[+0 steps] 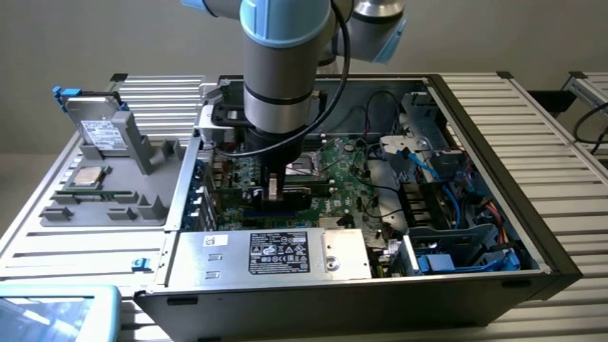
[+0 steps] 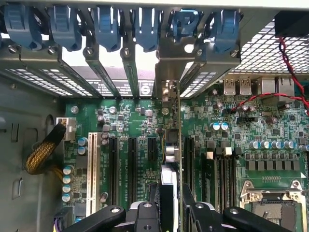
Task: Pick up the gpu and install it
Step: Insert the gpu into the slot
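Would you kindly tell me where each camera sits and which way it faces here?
Exterior view: set high off the arm, looking down into the open computer case; shows the arm and gripper.
Wrist view: on the wrist, looking past the fingers at the motherboard inside the case.
Shared: the gripper, the gpu it grips, the motherboard.

The case (image 1: pixel 332 306) lies open on the table (image 1: pixel 551 128), with the tray (image 1: pixel 105 210) just beside it at the exterior view's left. Inside, the gpu (image 2: pixel 178 125) stands on edge over the motherboard (image 2: pixel 130 116), in the gripper (image 2: pixel 171 215), its bracket (image 2: pixel 169 63) at the case wall. The power supply (image 1: pixel 275 253) lies nearest the camera, the drive cage (image 1: pixel 456 235) at the exterior view's right.
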You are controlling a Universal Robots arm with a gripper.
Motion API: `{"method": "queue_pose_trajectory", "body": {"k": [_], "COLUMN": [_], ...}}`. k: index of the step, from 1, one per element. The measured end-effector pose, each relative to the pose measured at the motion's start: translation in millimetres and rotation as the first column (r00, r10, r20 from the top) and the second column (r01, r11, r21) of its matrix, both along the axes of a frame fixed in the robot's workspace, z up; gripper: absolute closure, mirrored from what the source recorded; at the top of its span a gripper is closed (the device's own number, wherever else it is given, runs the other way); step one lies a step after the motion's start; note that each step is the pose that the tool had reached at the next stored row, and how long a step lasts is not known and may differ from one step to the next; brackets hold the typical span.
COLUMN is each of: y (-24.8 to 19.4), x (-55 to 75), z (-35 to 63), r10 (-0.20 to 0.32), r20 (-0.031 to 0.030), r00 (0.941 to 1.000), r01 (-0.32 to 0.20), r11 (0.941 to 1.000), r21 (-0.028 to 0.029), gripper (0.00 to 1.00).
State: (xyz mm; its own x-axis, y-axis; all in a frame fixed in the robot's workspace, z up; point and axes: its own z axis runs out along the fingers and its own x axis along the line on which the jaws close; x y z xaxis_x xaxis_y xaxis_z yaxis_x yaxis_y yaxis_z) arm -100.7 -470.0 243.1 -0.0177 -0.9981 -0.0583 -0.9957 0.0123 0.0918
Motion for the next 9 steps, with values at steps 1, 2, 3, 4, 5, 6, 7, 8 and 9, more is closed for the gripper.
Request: {"method": "queue_pose_trajectory", "body": {"k": [1,2,3,4,5,6,7,8,9], "y": [0.0,0.0,0.0,0.0,-0.1,-0.2,-0.4,-0.4,-0.5], "x": [0.0,-0.1,-0.1,-0.2,-0.2,-0.2,-0.2,-0.2,-0.2], "z": [-0.1,-0.2,-0.2,-0.3,-0.4,-0.4,-0.5,-0.5,-0.5], "r10": [0.0,-0.001,-0.002,-0.003,-0.004,-0.006,-0.008,-0.01,-0.013], "r20": [0.0,0.0,0.0,0.0,0.0001,0.0001,0.0004,0.0003,0.0002], "r00": [1.0,1.0,1.0,1.0,1.0,1.0,1.0,0.9999,0.9999], "r01": [0.0,0.001,0.002,0.003,0.004,0.006,0.008,0.01,0.013], "r11": [1.0,1.0,1.0,1.0,1.0,1.0,1.0,0.9999,0.9999], "r21": [0.0,0.0,0.0,0.0001,0.0003,0.0004,0.0002,-0.0001,-0.0011], "gripper": [0.72,0.72,0.72,0.72,0.72,0.72,0.72,0.72,0.72]}}
